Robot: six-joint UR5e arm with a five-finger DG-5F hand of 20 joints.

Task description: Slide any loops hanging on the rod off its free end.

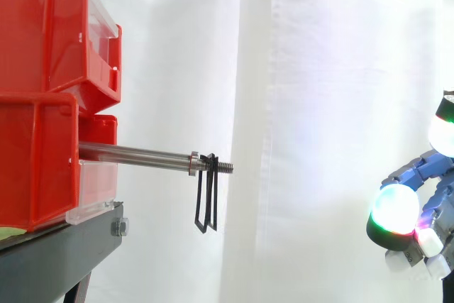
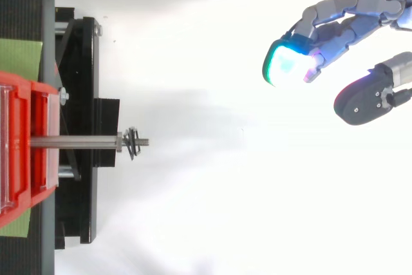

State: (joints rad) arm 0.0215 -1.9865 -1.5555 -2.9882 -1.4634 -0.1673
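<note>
No readable text, labels, numbers or signs.

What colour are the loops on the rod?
The loops are black; the side view shows them best.

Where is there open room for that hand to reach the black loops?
The wide stretch between the silver metal rod's threaded free end and the hand is bare, and so is the space below the thin black loops. It gets crowded at the rod's root, against the stacked red plastic bins and black stand.
</note>
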